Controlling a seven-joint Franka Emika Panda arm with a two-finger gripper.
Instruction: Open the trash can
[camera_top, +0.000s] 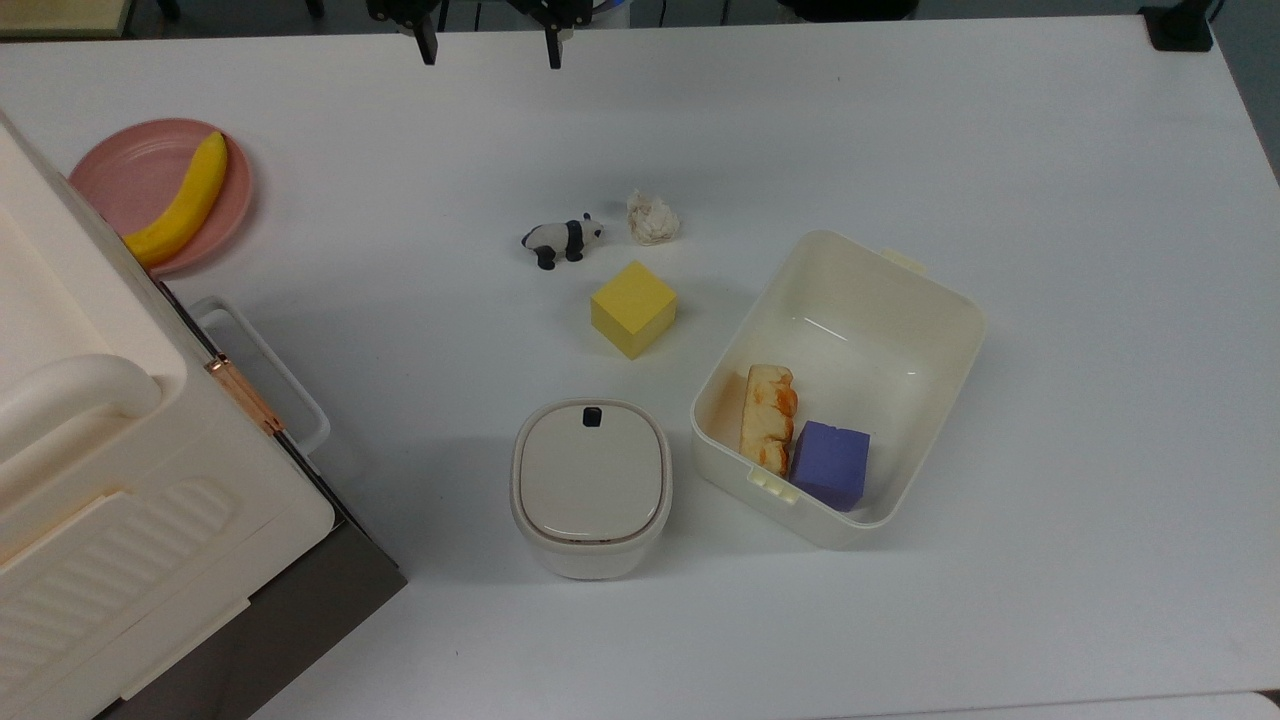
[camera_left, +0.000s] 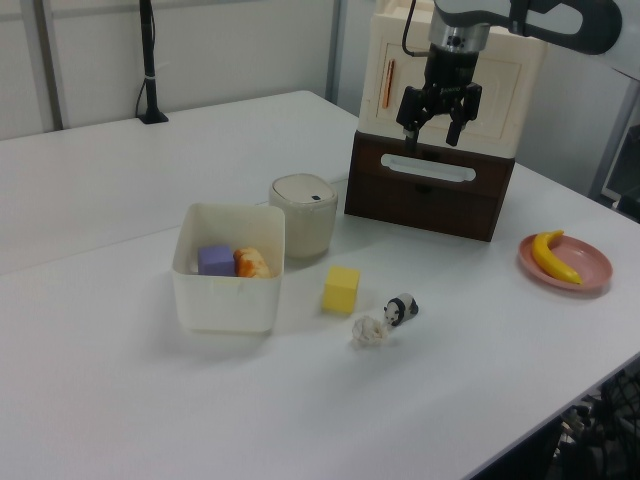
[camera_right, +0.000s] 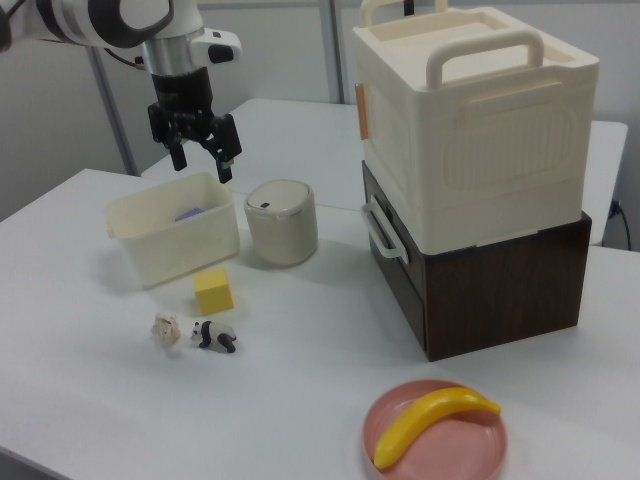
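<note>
The trash can (camera_top: 591, 487) (camera_left: 304, 214) (camera_right: 281, 222) is a small cream rounded-square bin standing on the white table. Its beige flat lid lies shut, with a small black button (camera_top: 591, 415) near one edge. My gripper (camera_top: 490, 45) (camera_left: 430, 133) (camera_right: 205, 162) hangs open high above the table, well away from the can, with nothing between its black fingers. In the top view the fingertips show at the upper edge, far above the can.
A cream lidless tub (camera_top: 950, 330) (camera_left: 228, 300) (camera_right: 172, 240) beside the can holds a purple block (camera_top: 831, 465) and a bread piece (camera_top: 767, 417). A yellow cube (camera_top: 633, 308), toy panda (camera_top: 562, 240) and crumpled paper (camera_top: 652, 217) lie nearby. A white ribbed appliance (camera_right: 470, 120) sits on a brown drawer box (camera_right: 500, 285). A banana (camera_top: 183, 205) rests on a pink plate (camera_top: 120, 170).
</note>
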